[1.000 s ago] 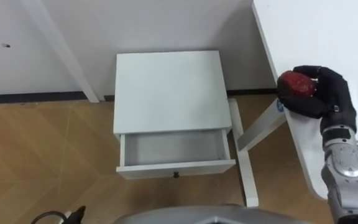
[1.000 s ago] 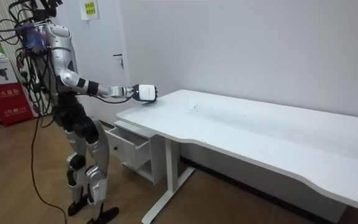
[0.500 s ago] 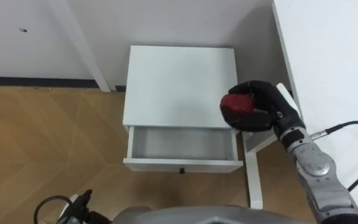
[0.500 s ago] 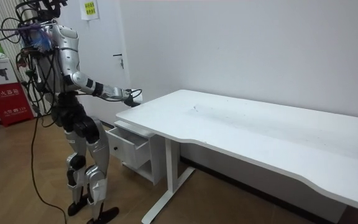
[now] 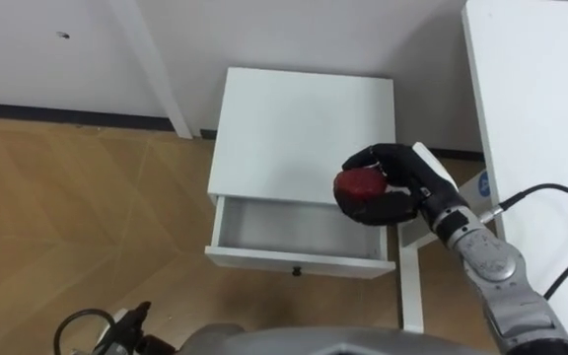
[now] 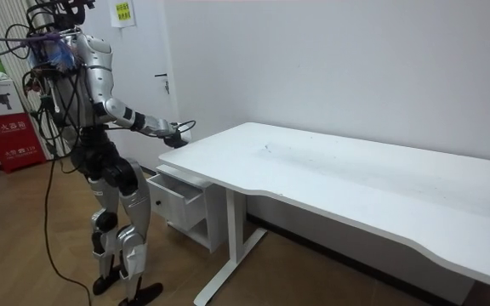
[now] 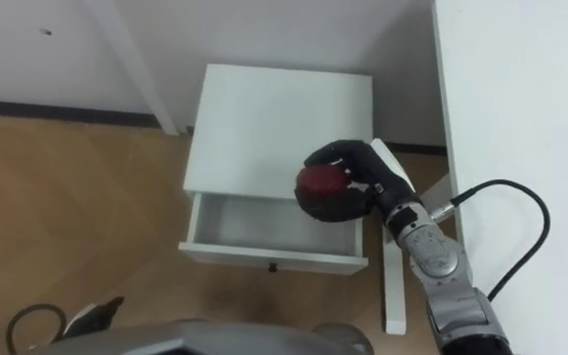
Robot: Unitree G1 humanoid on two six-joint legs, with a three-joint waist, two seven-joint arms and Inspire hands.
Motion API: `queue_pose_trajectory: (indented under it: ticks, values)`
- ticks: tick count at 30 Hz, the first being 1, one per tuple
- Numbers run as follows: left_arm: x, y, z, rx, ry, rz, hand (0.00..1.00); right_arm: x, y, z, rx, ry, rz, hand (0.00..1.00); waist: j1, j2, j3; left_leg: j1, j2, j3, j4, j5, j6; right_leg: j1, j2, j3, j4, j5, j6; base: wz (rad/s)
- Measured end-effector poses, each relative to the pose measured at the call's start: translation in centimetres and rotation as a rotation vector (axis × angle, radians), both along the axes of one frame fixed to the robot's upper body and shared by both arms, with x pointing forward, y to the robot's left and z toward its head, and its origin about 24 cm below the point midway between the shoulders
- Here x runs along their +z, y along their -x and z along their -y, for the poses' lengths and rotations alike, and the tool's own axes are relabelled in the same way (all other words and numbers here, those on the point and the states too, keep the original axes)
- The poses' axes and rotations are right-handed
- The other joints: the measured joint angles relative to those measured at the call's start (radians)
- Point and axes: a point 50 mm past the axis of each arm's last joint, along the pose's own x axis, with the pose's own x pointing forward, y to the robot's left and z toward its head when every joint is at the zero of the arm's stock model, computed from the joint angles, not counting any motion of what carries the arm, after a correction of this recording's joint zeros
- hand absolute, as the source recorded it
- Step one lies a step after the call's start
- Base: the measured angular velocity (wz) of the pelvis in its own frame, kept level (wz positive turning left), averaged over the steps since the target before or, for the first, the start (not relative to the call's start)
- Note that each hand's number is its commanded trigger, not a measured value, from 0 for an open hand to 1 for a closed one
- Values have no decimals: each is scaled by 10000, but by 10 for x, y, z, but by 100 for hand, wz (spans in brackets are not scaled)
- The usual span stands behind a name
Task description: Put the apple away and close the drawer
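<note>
A brown wood-plank floor (image 5: 67, 197) lies toward my 9 o'clock. At 12 o'clock stands the small white square bedside cabinet (image 5: 299, 123) against the wall. Its shallow white drawer (image 5: 284, 229) is pulled open toward me, with a small dark round knob (image 5: 297, 270) at the middle of its front and nothing lying inside. Toward 1 o'clock, the round dark-red apple (image 5: 357, 184) is held in the air over the drawer's right back corner, where the cabinet top's front edge meets the opening. It sits in my black right hand (image 5: 405, 185), whose fingers and thumb are curled round it from the right and from below, cupping it firmly, while the apple's left face stays bare. The white metal desk leg (image 5: 409, 291) runs just right of the drawer. Beyond it, at 2 o'clock, is the big white desk top (image 5: 540, 99). In the room view I stand upright before the cabinet at the desk's end, right arm stretched forward.
</note>
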Motion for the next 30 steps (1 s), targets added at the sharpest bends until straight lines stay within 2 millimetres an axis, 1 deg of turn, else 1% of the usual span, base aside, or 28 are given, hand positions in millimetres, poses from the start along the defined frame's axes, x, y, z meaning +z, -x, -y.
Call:
queue_pose_trajectory:
  ticks: [1, 2, 10, 30]
  values:
    - [0, 0, 0, -2, 3, -2, 0, -1, 1, 0, 31, 30, -53, 31, 0, -6, -3, -1, 3, 0, 6, 1, -1, 2, 2, -1, 2, 0, 0, 0]
    - [0, 0, 0, -3, 3, 2, 0, -1, 1, 0, 27, 53, -99, 0, -1, -7, -3, -3, 3, 1, 11, 1, -1, 5, 2, -1, 4, 0, 0, 0]
    - [0, 0, 0, -5, 9, -6, 0, -3, 2, -3, 386, 124, -257, 0, 0, -72, 13, -8, 1, 1, 26, 1, -1, 10, 1, -2, 9, 1, 0, 0]
    - [0, 1, 0, -19, 65, -44, 0, -3, 3, -5, 572, 117, -340, 0, 1, -65, 16, -13, 1, 1, 25, 1, -1, 10, 1, -3, 7, 1, 0, 0]
